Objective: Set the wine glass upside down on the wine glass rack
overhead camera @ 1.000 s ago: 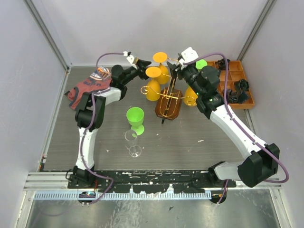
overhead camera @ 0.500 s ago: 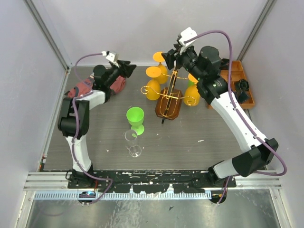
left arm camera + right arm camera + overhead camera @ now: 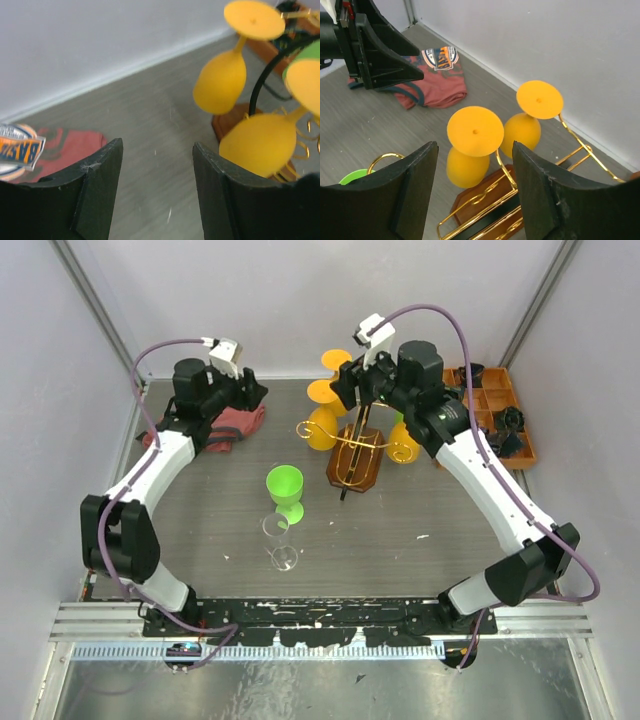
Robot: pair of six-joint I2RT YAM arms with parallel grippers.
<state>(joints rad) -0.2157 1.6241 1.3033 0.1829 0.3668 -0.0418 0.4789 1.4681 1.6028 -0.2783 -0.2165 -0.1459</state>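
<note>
The gold wire wine glass rack (image 3: 352,443) stands on its brown wooden base at the back middle, and it also shows in the right wrist view (image 3: 492,202). Orange glasses (image 3: 322,427) hang upside down on it, two in the right wrist view (image 3: 474,131). A green glass (image 3: 285,490) and a clear wine glass (image 3: 281,540) stand upright in front. My left gripper (image 3: 256,390) is open and empty, left of the rack (image 3: 157,150). My right gripper (image 3: 345,388) is open and empty above the rack's top (image 3: 475,150).
A red cloth (image 3: 235,423) lies at the back left under the left arm, and it shows in the right wrist view (image 3: 432,82). An orange compartment tray (image 3: 497,400) with dark parts sits at the back right. Grey walls close the back and sides.
My left arm has pulled back to the left, away from the rack and its orange glasses. My right gripper has swung left and now hangs over the rack's top.
</note>
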